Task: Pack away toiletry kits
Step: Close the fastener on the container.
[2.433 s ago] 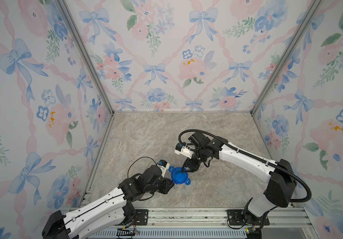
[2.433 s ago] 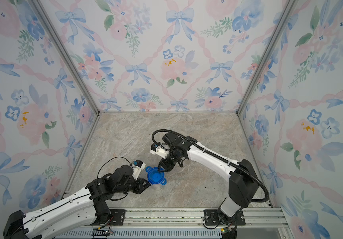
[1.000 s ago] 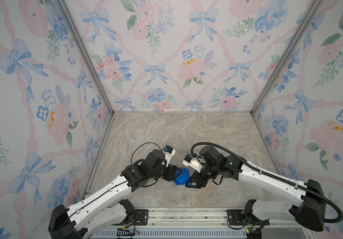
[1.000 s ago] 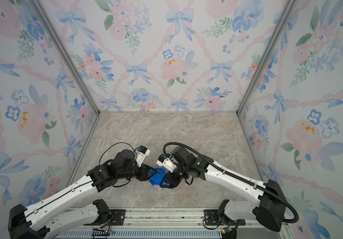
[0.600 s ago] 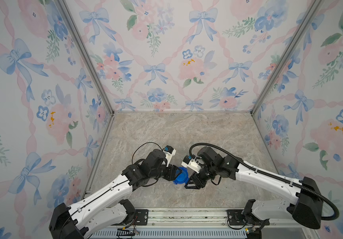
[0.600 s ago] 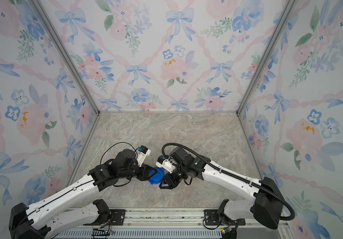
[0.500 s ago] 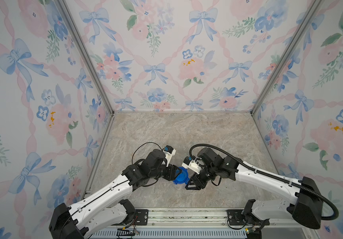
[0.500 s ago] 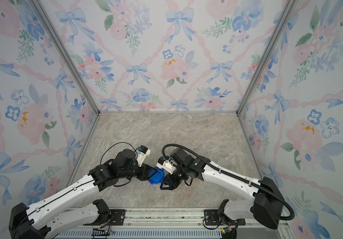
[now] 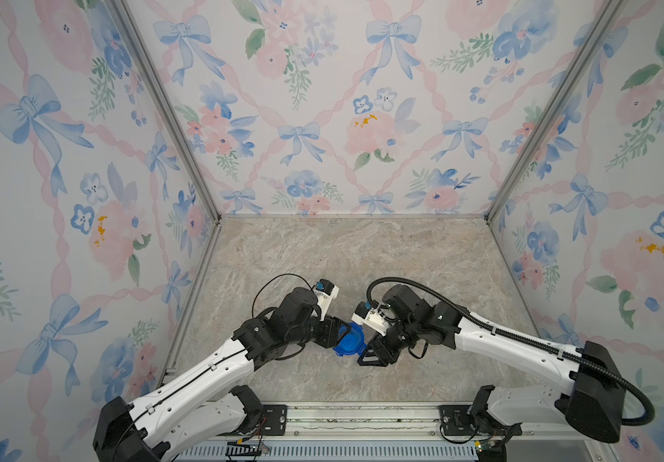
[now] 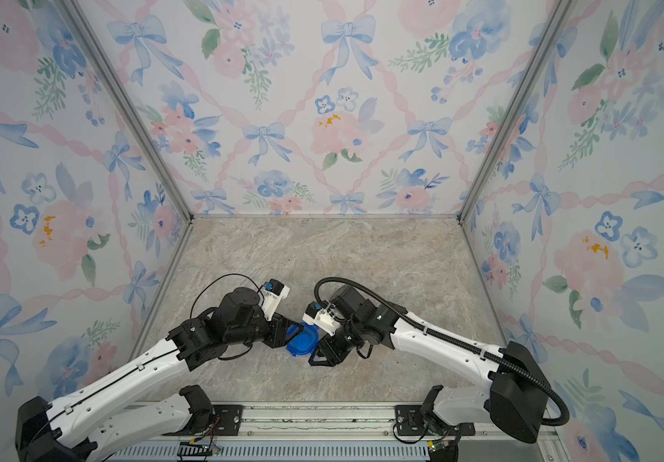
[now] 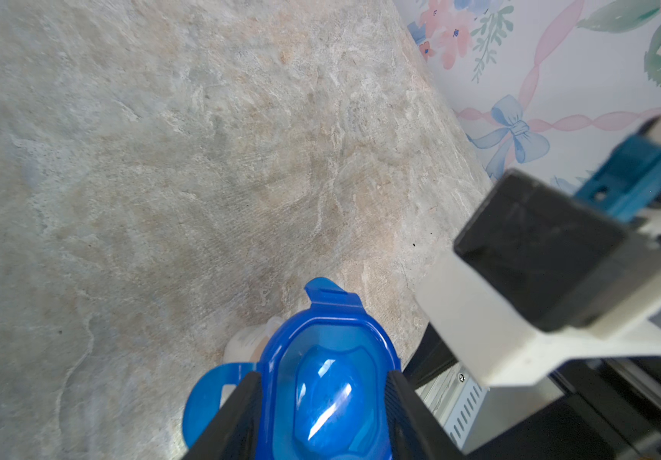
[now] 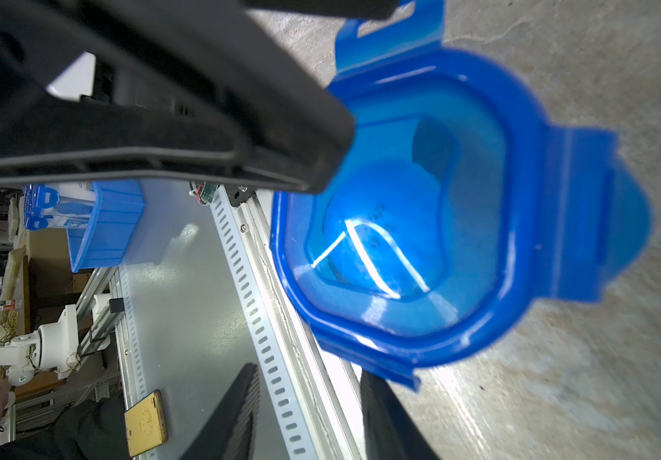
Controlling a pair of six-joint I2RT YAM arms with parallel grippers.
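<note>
On the marbled tabletop [image 9: 342,260], inside a booth of floral wallpaper, two robot arms meet over one small container near the front rail.

From the left, the left end effector [image 9: 340,334] [image 10: 296,334] reaches in and grips the blue lid [image 9: 349,343] [image 10: 302,343]. The left wrist view shows its two black fingers [image 11: 237,418] pressed against opposite sides of the lid [image 11: 325,382], whose clip tabs stick out from the rim.

The lid sits on top of a translucent cup [image 9: 342,362], which stands on the tabletop between the two arms. Just under the lid's edge in the left wrist view, a whitish rounded piece of the toiletry kit [image 11: 243,344] shows at the cup; the rest of the kit is hidden and which piece this is cannot be told.

To the right, the right end effector [image 9: 364,356] [image 10: 314,358] sits low beside the lid. In the right wrist view its fingers [image 12: 380,414] stand apart with only the rail visible between them, and a tab of the lid [image 12: 420,223] lies close to their tips; whether they touch it cannot be told. Beyond the rail, the same view takes in a blue bin [image 12: 102,223].
</note>
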